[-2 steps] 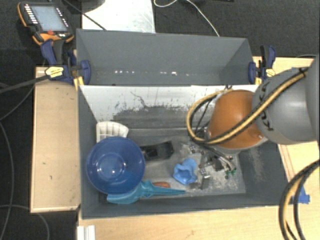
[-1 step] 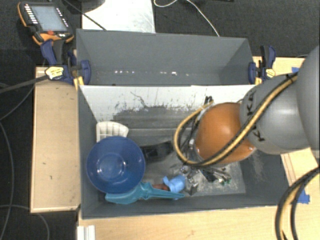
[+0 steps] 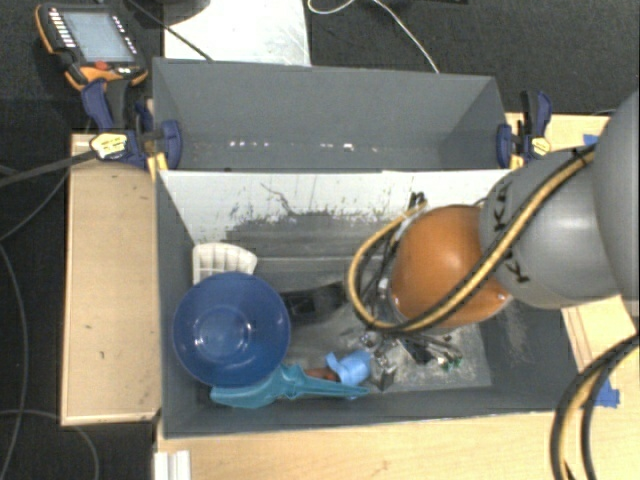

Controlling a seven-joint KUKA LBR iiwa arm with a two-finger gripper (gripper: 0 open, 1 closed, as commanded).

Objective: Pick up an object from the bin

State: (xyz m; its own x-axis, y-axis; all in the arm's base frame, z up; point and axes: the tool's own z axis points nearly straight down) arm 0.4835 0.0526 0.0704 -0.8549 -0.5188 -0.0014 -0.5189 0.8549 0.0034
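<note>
My gripper (image 3: 388, 356) hangs under the arm's orange cover, low over the bin's front middle. Right beside it on the left lies a small light-blue piece (image 3: 350, 368), and a little brown-red thing (image 3: 316, 374) rests just left of that. A teal long-handled scoop (image 3: 283, 389) stretches along the front wall, its right end close to the gripper. Behind these lies a black flat object (image 3: 312, 299). What sits directly under the gripper is hidden by the cover.
A big blue bowl (image 3: 231, 329) stands upright at the bin's left, with a white ribbed thing (image 3: 224, 260) behind it. Small dark and green bits (image 3: 447, 360) lie right of the gripper. The arm and its cables cover the bin's right half.
</note>
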